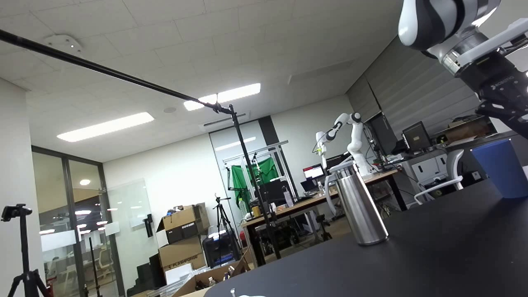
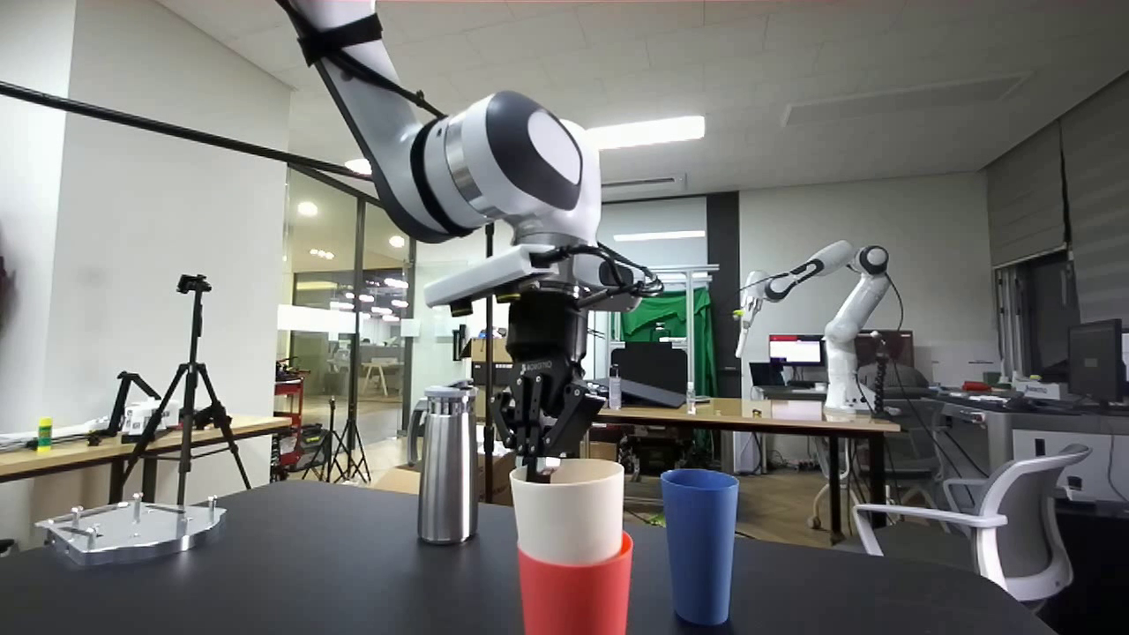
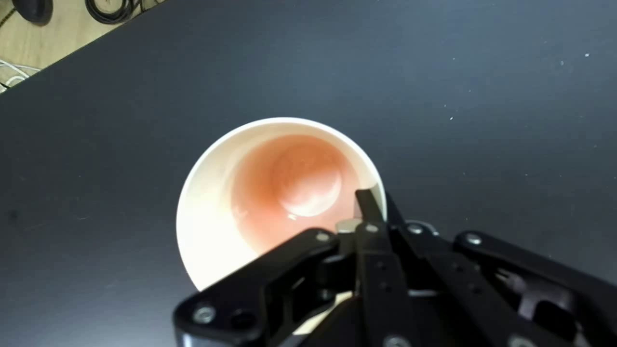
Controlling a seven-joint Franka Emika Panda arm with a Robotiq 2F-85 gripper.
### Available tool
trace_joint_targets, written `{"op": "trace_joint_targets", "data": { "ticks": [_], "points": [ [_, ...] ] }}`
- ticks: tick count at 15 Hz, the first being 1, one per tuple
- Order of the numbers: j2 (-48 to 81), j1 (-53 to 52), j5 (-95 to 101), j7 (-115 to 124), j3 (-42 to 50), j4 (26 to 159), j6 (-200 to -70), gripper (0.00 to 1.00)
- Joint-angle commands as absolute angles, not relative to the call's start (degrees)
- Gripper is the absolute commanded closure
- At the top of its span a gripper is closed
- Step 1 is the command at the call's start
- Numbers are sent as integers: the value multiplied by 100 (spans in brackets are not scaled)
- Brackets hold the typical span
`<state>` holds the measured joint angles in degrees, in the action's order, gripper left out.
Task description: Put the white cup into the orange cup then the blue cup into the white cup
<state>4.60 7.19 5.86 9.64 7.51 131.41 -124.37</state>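
Wrist view: looks down into white cup (image 3: 212,241); pale wall, orange-pink lower down and at the base. Interior seen to the bottom only here. Black gripper (image 3: 382,205) enters from bottom right, jaws pinched on the rim, wall held between one finger inside and one outside. Coiled black cable (image 3: 111,19) on the floor (image 3: 62,33), beyond the edge of the dark desk (image 3: 96,168).

Outside of orange cup (image 2: 575,600) shows in an exterior view alone: white cup partway in, upper part standing above the orange rim. Orange base runs off frame; cannot tell whether white cup sits fully down.

Blue cup (image 2: 701,547): both exterior views, upright on the desk, near the nested pair, apart from it. Steel flask (image 2: 448,472): both as well, upright, farther back.

In an exterior view, pegged plate (image 2: 132,534) on the desk, far left.

In an exterior view, robot arm (image 1: 437,29) at upper right; fingertips cut off by the edge, grip unreadable there. Stacked cardboard boxes (image 1: 181,237) well behind.
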Motion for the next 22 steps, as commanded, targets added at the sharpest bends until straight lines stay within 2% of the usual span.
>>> {"op": "trace_joint_targets", "data": {
  "ticks": [1, 5, 6, 8, 14, 17, 18, 22],
  "points": [
    [578, 695, 624, 1129, 766, 13140, -12634, 99],
    [682, 663, 675, 1116, 762, 13111, -12655, 99],
    [684, 655, 672, 1112, 760, 13072, -12573, 72],
    [636, 636, 648, 1065, 749, 12959, -12325, 67],
    [436, 632, 573, 1010, 728, 12290, -10959, 25],
    [503, 684, 528, 994, 754, 12019, -11132, 5],
    [569, 701, 524, 1021, 767, 11955, -11304, 0],
    [1011, 784, 469, 1010, 824, 11690, -12030, 0]
  ]
}}
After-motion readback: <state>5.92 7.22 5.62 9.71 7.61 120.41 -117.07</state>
